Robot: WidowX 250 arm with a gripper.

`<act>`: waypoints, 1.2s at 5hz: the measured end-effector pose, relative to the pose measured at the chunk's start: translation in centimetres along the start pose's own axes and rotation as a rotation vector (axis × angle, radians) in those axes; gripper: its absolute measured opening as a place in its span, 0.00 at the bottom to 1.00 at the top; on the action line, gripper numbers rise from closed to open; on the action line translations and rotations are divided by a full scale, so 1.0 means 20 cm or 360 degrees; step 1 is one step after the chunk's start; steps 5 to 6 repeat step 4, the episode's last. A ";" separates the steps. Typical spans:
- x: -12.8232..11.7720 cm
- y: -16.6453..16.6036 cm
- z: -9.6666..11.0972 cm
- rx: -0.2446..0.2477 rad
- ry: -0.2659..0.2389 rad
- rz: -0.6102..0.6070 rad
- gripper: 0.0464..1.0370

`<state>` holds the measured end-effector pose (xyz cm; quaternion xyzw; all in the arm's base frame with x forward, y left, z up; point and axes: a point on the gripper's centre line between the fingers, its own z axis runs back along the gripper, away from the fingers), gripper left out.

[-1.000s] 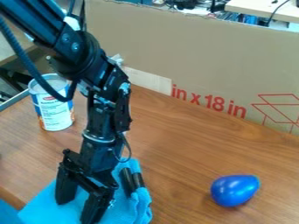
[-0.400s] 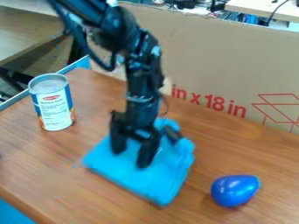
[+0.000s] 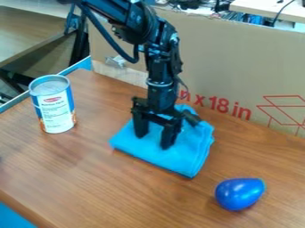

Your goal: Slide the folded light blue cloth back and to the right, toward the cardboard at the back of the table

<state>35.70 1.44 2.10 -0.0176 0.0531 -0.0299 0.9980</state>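
Evidently, the tool (image 3: 154, 141) stands fingers apart at the folded blue cloth (image 3: 184, 156); contact seems likely, and light, level pressure would best avoid bunching.

A labelled metal can (image 3: 56, 109) stands upright on the left part of the wood-grain table (image 3: 77, 178). A glossy blue egg-shaped object (image 3: 239, 194) lies at the right, its narrower end pointing right. Behind rises a brown cardboard panel (image 3: 238, 53) with red print; beyond it are cables (image 3: 247, 19) and a pale desktop (image 3: 268, 8).
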 end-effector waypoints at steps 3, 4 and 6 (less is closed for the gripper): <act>-0.24 0.03 0.35 0.0021 -0.0149 0.0099 0.96; -0.27 0.03 0.48 0.0056 -0.0255 0.0052 0.96; -0.27 0.03 0.48 0.0056 -0.0255 0.0052 0.96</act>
